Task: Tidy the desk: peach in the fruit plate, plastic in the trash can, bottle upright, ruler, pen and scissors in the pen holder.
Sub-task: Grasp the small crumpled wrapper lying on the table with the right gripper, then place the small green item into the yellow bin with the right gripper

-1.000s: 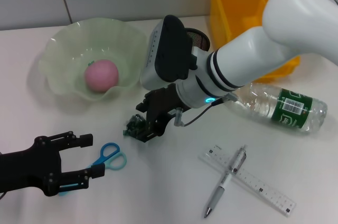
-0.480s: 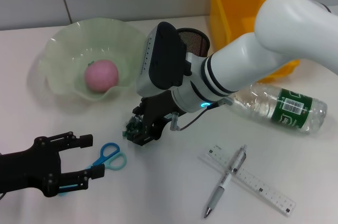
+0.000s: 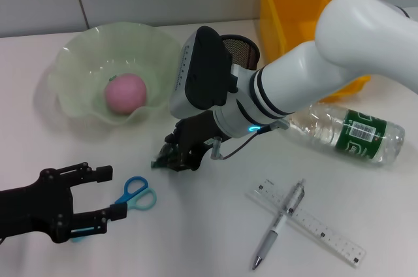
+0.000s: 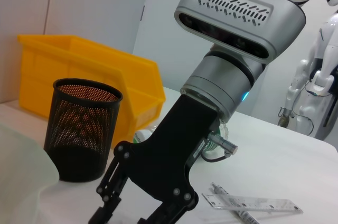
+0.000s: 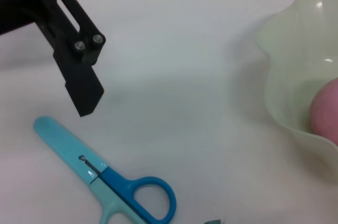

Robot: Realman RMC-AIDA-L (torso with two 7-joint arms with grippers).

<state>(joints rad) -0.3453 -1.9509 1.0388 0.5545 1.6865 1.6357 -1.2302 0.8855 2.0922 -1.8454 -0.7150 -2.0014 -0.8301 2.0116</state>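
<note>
Head view shows that the right gripper (image 3: pixel 177 158) has come lower and a little closer to the crumpled plastic (image 3: pixel 163 159) in the last second, so its dark fingers now close around this small green-dark scrap near the middle of the desk (image 3: pixel 215 238); I judge that the grasp of the plastic is being made, and the carry to the yellow trash can (image 3: pixel 302 2) at the back right is not yet begun. The plastic sits right at the fingertips, touching them, just in front of the fruit plate (image 3: pixel 78 55). The peach (image 3: pixel 125 92) lies already inside this plate, so that step looks done. The left gripper (image 3: pixel 91 202) waits near the front left corner with jaws spread wide and nothing in them, and the blue scissors (image 3: pixel 134 195) lie just beside its fingertips. The bottle (image 3: pixel 346 132) lies on its side near the right edge. The ruler (image 3: pixel 307 220) and the pen (image 3: pixel 279 223) lie crossed near the front edge, well apart from the mesh pen holder (image 3: pixel 238 51), which stands behind the right arm.
</note>
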